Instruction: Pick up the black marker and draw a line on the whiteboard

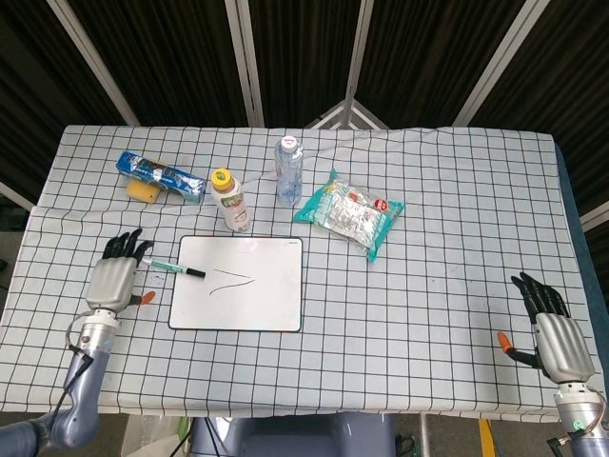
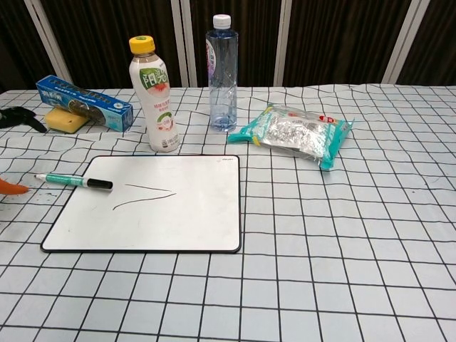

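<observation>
The marker (image 1: 178, 269), green-bodied with a black end, lies loose across the left edge of the whiteboard (image 1: 257, 305), black end on the board. The chest view shows the marker (image 2: 73, 181) only partly on the whiteboard (image 2: 178, 221). A thin sideways V-shaped line (image 1: 233, 279) is on the board. My left hand (image 1: 112, 283) hovers just left of the marker with fingers spread, holding nothing. Only its dark fingertips (image 2: 16, 117) and an orange thumb tip show at the chest view's left edge. My right hand (image 1: 552, 333) hovers open near the table's front right corner.
Behind the board stand a yellow-capped drink bottle (image 1: 229, 201) and a clear water bottle (image 1: 288, 169). A teal snack bag (image 1: 349, 212) lies to their right. A blue packet (image 1: 160, 175) and yellow sponge (image 1: 144, 193) sit at the back left.
</observation>
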`<state>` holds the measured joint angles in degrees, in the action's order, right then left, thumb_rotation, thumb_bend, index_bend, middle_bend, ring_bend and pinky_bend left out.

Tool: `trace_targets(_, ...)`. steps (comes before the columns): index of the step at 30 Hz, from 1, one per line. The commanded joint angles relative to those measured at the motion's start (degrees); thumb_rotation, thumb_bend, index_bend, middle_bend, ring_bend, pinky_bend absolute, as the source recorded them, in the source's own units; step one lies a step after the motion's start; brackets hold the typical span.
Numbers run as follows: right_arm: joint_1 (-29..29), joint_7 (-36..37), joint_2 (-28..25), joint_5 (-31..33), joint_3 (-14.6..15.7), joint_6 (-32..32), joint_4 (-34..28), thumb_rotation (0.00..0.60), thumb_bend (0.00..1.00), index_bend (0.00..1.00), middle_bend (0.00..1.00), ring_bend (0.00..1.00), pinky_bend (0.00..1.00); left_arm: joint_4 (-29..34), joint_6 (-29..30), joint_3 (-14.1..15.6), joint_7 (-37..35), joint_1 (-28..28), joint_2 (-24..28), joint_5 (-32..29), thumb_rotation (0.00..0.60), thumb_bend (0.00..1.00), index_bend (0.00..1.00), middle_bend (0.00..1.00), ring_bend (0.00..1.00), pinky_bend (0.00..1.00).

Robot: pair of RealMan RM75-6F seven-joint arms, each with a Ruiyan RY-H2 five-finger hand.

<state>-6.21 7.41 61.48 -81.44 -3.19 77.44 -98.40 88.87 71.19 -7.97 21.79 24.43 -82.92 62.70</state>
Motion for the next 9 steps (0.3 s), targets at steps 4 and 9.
trace_targets(4,-0.1,-1.2,0.3,-0.8,0.3,0.1,0.5,0.6,0.35,0.0,0.0,0.0,0.0,9.6,10.9,5.7,-8.7,-8.6,12.0,12.4,0.6,0.18,0.11,0.0,0.0,0.0)
trace_targets(9,-0.1,-1.9,0.6,-1.7,0.6,0.5,0.8,0.6,0.35,0.0,0.0,0.0,0.0,7.1,18.0,11.4,-10.9,-14.1,16.6,20.9,0.6,0.13,0.05,0.0,0.0,0.0)
